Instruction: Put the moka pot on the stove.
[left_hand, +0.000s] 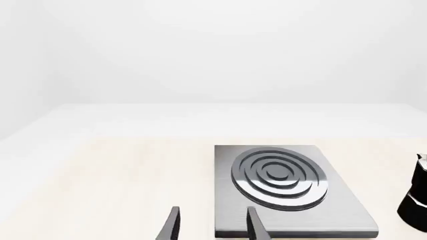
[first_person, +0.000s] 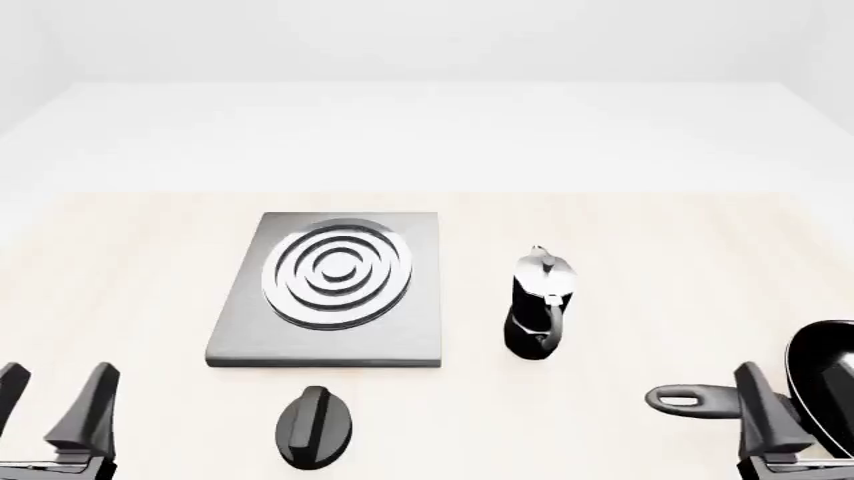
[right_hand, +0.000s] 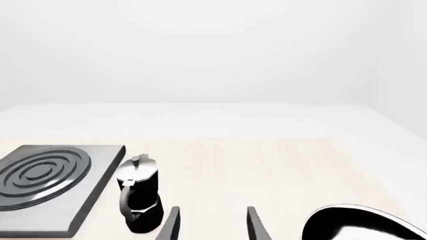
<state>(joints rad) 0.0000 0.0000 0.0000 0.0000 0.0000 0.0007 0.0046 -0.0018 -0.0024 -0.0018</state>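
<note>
Front view: a pale wooden bench (first_person: 641, 230) stretches across the scene, carrying every item. Largest on it is the flat grey square metal stove (first_person: 227, 340) with its silver concentric ring burner, lying left of centre. At the right edge sits a black long-handled frying pan (first_person: 827, 370), its handle pointing left toward the middle of the bench. Just right of the stove, apart from it and standing upright on bare wood, is the small faceted black moka pot (first_person: 539, 305) with a shiny silver lid and knob, its side handle turned toward the near edge. A small black oval knob (first_person: 316, 428) lies near the stove's front edge, not touching it.

Low at the left corner, the left gripper (first_person: 51, 400) hovers with its dark fingers (first_person: 88, 405) spread and holding nothing. At the right corner the right gripper (first_person: 801, 420) is partly cut off in front of the pan; the right wrist view shows its fingers (right_hand: 171, 224) likewise spread and empty, with the moka pot just beside them and the stove beyond.
</note>
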